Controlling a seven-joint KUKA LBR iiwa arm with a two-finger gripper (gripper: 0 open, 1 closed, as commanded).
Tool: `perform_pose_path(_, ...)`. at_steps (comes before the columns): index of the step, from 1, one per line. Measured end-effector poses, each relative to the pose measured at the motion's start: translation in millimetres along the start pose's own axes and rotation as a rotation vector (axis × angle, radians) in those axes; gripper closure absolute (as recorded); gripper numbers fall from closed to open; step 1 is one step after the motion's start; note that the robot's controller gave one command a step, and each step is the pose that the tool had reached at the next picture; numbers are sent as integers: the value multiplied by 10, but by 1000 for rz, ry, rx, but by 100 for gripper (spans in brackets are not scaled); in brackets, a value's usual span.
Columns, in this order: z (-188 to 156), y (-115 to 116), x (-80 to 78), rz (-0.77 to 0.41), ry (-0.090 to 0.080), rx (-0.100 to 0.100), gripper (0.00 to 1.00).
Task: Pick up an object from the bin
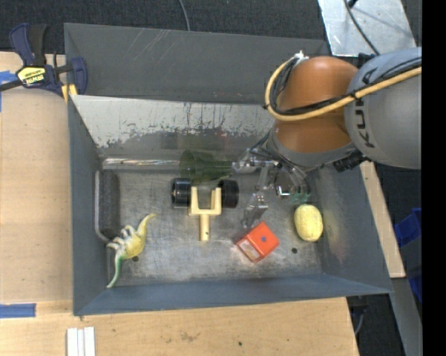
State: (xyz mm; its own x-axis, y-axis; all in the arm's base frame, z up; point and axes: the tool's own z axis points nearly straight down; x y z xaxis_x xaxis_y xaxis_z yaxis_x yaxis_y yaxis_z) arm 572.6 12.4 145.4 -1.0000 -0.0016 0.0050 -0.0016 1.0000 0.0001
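Gripper (266, 193) low in the grey bin's (208, 69) right half, its spread impossible to tell, orange block (257, 242) just in front, yellow lemon (309, 222) near.

Dinosaur (126, 245) far left, forked block (205, 208) centre, cube (257, 242) right of it, lemon (308, 222) farthest right.

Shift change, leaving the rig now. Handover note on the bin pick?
Tool: low in the right half of the bin, just behind the orange block; no thing seen in it, open or shut cannot be told.
Things: yellow lemon-shaped thing to the right of the tool; black roller and cream fork-shaped piece to its left; toy dinosaur in the front left corner.
Done: nothing lifted yet.
Left: grasp one thing, probably the orange block as the nearest, and lift it out.
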Motion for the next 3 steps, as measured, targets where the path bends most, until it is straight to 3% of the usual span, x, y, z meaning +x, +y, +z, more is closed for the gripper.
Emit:
perform_pose_path(1,-47,0,-18,0,-8,0,0)
perform_pose_path(2,605,498,-305,-265,-12,6,100)
perform_pose_path(3,605,498,-305,-265,-12,6,100)
